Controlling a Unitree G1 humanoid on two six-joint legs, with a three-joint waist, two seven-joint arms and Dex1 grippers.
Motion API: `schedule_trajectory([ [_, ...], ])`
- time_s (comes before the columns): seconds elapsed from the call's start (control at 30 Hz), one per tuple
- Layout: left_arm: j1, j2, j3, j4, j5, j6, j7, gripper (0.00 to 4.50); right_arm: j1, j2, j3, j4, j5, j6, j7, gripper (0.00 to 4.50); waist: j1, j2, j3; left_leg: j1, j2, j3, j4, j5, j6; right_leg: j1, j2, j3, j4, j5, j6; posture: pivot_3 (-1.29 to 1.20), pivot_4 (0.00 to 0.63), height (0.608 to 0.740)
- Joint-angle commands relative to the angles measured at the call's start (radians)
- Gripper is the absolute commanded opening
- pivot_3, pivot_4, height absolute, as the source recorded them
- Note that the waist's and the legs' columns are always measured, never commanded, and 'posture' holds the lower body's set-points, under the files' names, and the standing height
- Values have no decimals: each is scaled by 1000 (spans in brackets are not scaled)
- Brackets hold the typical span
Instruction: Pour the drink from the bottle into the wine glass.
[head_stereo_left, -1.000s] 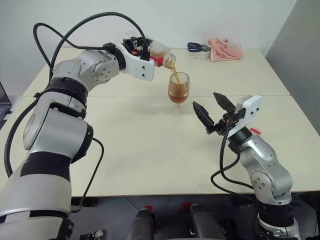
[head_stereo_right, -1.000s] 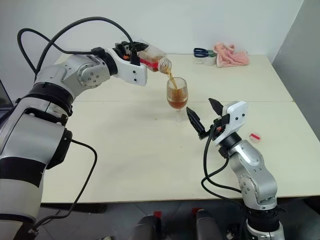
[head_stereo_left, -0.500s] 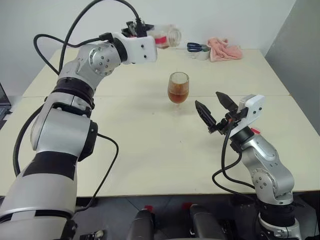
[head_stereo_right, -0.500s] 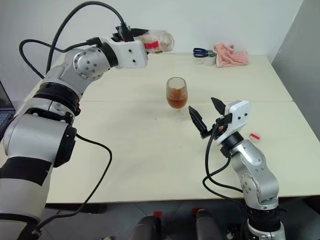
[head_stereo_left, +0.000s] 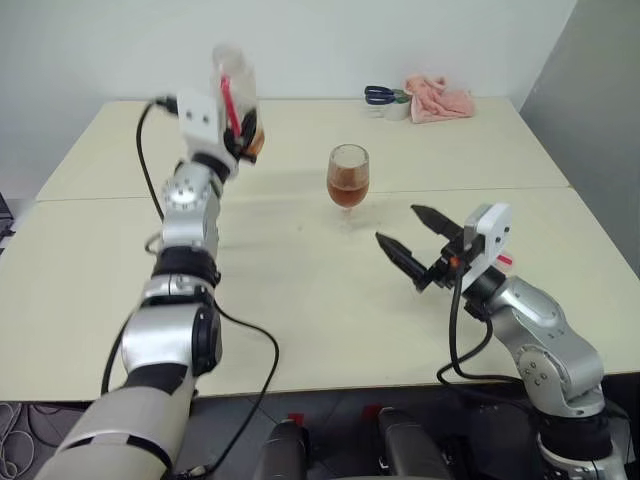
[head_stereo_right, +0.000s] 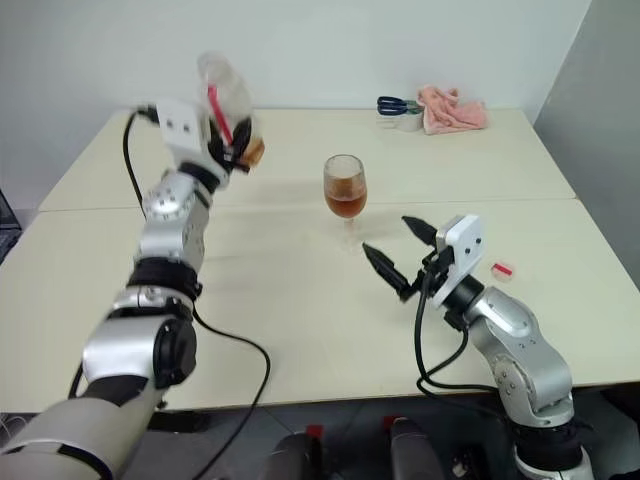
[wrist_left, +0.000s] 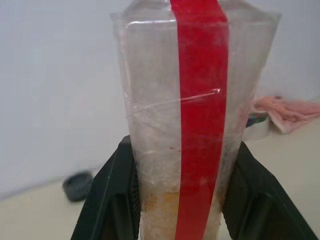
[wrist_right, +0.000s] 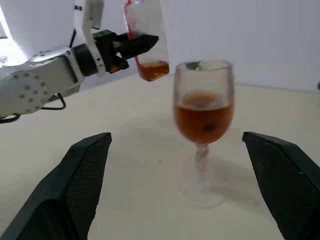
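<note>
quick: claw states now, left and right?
Left claw: closed on the bottle, held upright.
Right claw: open, empty, near the wine glass.

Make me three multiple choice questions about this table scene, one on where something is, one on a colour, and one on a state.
1. Where does the wine glass stand?
A. On the table, in front of the right claw
B. On the floor
C. On the pink cloth

2. What colour is the strip on the bottle?
A. Blue
B. Red
C. Green

3. How is the bottle held?
A. Lying on the table
B. Upside down over the glass
C. Upright in the left claw, a little drink at its bottom

Answers: 1 A, the glass stands between the open fingers in the right wrist view. 2 B, the strip is plainly red. 3 C, the neck points up.
</note>
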Motion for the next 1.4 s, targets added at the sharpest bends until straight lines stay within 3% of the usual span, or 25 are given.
schedule_trajectory([
  [0.03, 101, -38, 75, -222, -103, 108, 80, 1688, 41, -53, 10, -54, 36, -4, 94, 4500, 3, 0, 0, 0, 0, 0, 0, 0, 0, 0, 0, 0, 0, 0, 0, 0, 150, 740],
  [0.17, 257, -62, 93, -354, -128, 151, 109, 1688, 92, -94, 23, -65, 51, -18, 169, 4500, 8, -1, -1, -1, -1, -1, 2, 0, 0, 0, -1, 0, 0, 0, 0, 0, 150, 740],
  [0.37, 395, -67, 57, -406, -98, 143, 102, 1688, 116, -88, 36, -62, 43, -31, 187, 4500, 13, -2, -1, 4, -1, 0, 1, 0, 0, 5, -1, 0, -2, 0, 0, 0, 150, 740],
  [0.73, 407, -59, 9, -343, -51, 80, 90, 1688, 118, -66, 28, -78, 50, -15, 150, 4500, 24, -3, -2, 5, -1, 0, 0, 0, 0, 7, -1, 0, -4, 0, 0, 0, 150, 740],
  [1.03, 402, -60, 0, -344, -49, 92, 85, 4472, 131, -65, 27, -92, 45, -18, 121, 4500, 24, -3, -2, 5, -1, 0, 0, 0, 0, 7, -1, 0, -5, 0, 0, 0, 150, 740],
  [1.4, 603, -112, -30, -617, -51, 278, 142, 4472, 179, -62, 21, -108, 34, -19, 78, 4500, 24, -3, -2, 6, 0, 0, -1, 0, 0, 8, -1, 0, -6, 0, 0, 0, 150, 740],
])
